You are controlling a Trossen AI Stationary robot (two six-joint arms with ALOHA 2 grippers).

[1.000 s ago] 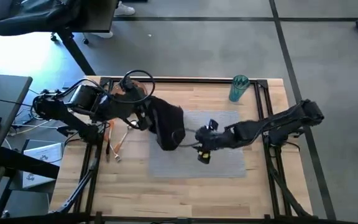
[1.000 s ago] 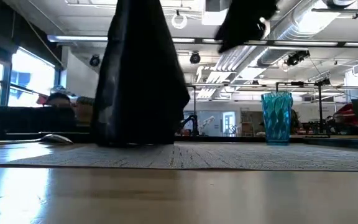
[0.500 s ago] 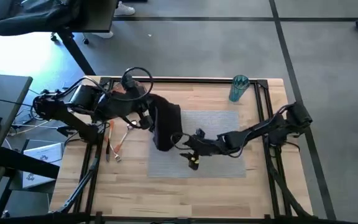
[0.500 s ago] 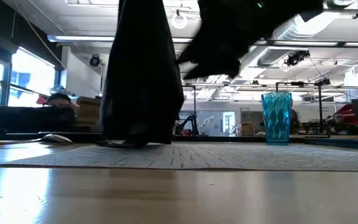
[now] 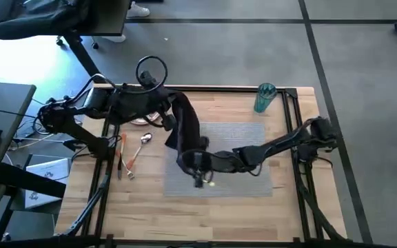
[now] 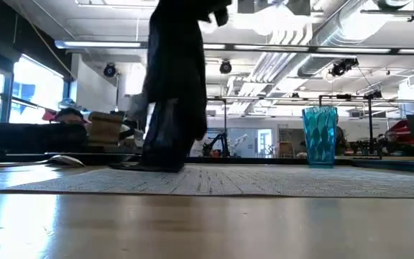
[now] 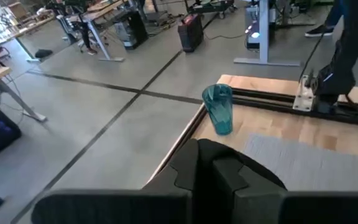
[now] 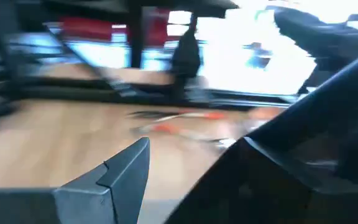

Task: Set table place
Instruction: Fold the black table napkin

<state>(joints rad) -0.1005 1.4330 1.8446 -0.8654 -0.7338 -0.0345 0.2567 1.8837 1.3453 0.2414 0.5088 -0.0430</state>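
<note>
Napkin (image 5: 185,131), black cloth, is being held up off the table (image 5: 150,207) by the left gripper (image 5: 173,105), fingers pinched on its top edge; the cloth is hanging down with its lower hem touching the left part of the grey placemat (image 5: 243,169), as seen in the low view. Going left to right in the high view: orange-handled cutlery (image 5: 131,150) is lying on bare wood just left of the placemat, a spoon among the pieces; the orange-brown plate (image 5: 143,118) is mostly hidden under the left arm near the back left corner. Next, the hanging napkin. Right beside its upper part the right gripper (image 5: 200,172) is being reached in high over the placemat; whether its fingers are apart or together cannot be told, since the wrist view is smeared and the high view is too dark there. Teal cup (image 5: 264,98) is standing upright at the back right, off the placemat.

Step judged: the napkin is being spread or laid out with both arms. Next move likely needs the lower hem to be caught and drawn flat. Plate, cutlery and cup are not yet placed.
</note>
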